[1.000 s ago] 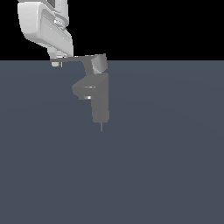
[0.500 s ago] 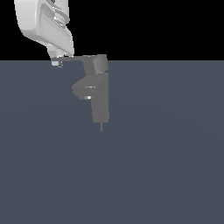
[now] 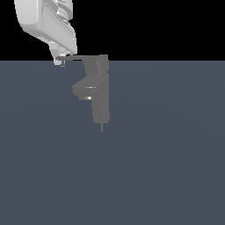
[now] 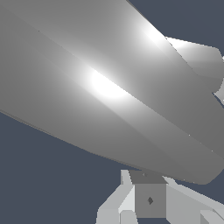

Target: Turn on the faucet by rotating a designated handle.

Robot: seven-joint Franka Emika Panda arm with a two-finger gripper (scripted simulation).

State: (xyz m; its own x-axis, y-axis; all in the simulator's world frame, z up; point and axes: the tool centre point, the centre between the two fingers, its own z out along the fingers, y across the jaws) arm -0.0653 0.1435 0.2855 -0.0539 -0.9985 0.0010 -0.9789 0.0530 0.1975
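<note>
One faucet (image 3: 100,99) stands on the dark surface (image 3: 167,167), its spout (image 3: 83,90) pointing to the exterior view's left. We see the handle (image 3: 72,58) running out level from the cap (image 3: 97,65) on top, also toward that left. The gripper (image 3: 60,60) sits at the handle's tip, apparently touching it. We cannot tell whether the jaws are spread or pressed together; the wrist view is mostly filled by a bright grey body and does not show them clearly. We judge contact as made earlier and the rotation as largely left: the handle lies over the spout, and no water shows.
</note>
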